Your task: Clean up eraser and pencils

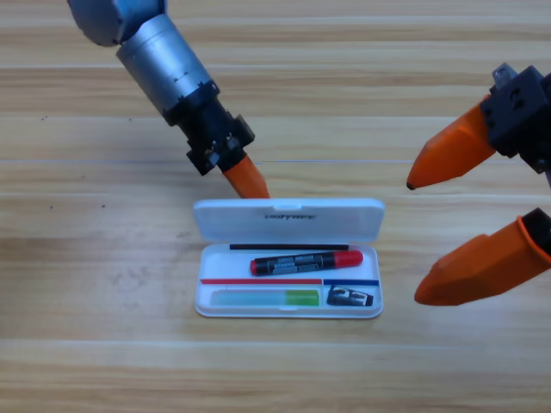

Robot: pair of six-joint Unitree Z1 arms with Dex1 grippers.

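Nearest the lower edge of the high view, the white case [288, 311] is seen lying open on the wooden table [86, 361], its lid [288, 219] folded back on the far side. In the front row of the tray, the green pencil [267, 298] is laid flat along the near wall, its pale end to the left, and the eraser [353, 297] is set just beside it in the front right corner — a small black block with white markings. Behind them the red-and-black pencil [306, 261] is laid lengthwise, slightly tilted, with its red tip to the right. All three things are inside the tray.

To the right of the case, the right gripper [417, 241] is held above the table, well apart from the case. Its two orange jaws are spread wide and nothing is held between them; the lower jaw is nearer the picture's bottom, the upper one is pointed left.

Farther back, the left gripper [250, 182] is brought down at the far left part of the lid, its orange tip at the lid's back edge. Only one orange shape is shown there — whether its jaws are parted or closed cannot be told. The grey left arm runs up to the top left corner.
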